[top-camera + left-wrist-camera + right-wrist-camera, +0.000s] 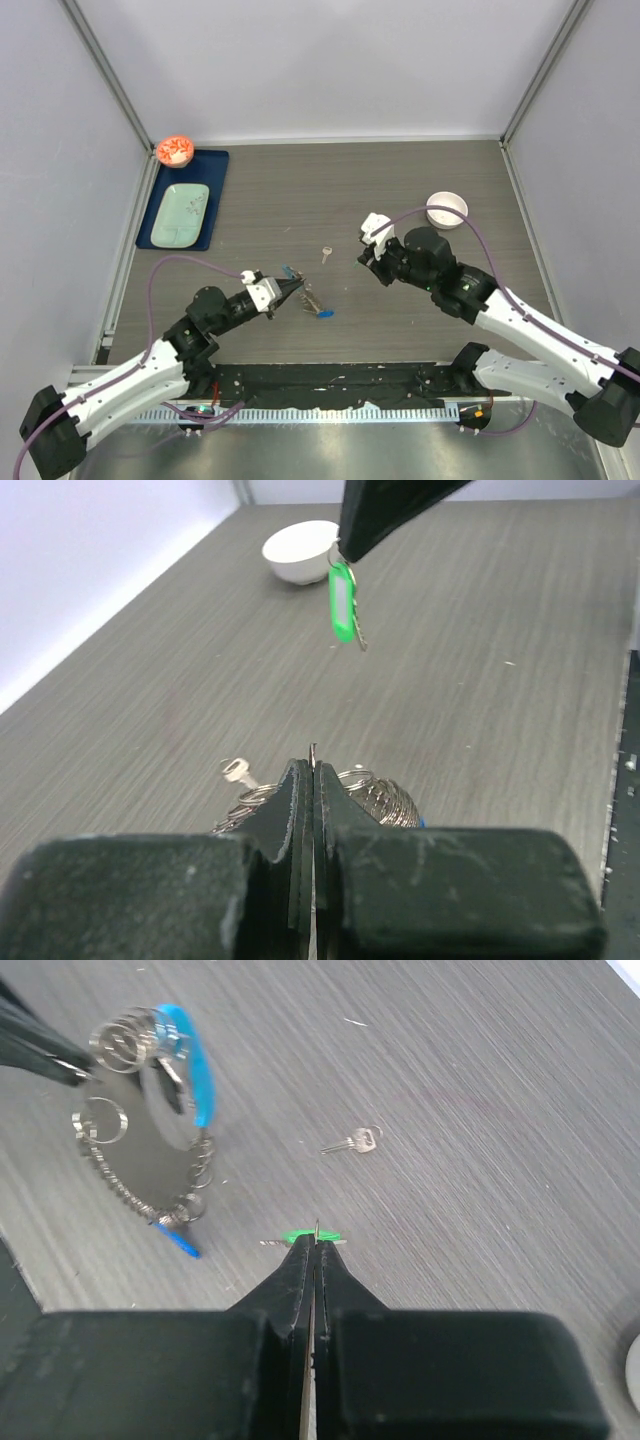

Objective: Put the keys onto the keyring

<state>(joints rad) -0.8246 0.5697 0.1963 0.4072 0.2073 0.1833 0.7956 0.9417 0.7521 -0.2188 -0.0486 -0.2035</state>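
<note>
Keyring [140,1160] is hanging from the left gripper [313,762], whose jaws are pressing together on one of the small rings beside its light-blue strap [192,1060]. Its chain is looping down from there toward the counter [400,180], with the dark-blue tag [180,1243] lying at the low end. I cannot tell whether the chain itself is touching the counter.

The silver key [326,254] is lying flat on the counter between the two grippers, apart from the keyring. The green key [343,600] is dangling in the air from the right gripper [368,256], whose jaws are pinching its top end. In the right wrist view only a sliver of green is peeking out below the closed tips. The green key is hanging clear of both the keyring and the silver key.

Farther out, a white bowl [446,210] is sitting on the counter beyond the right arm. At the far left a blue tray [215,165] is carrying a pale green plate [182,213], and an orange bowl [175,150] is sitting at the tray's far corner.
</note>
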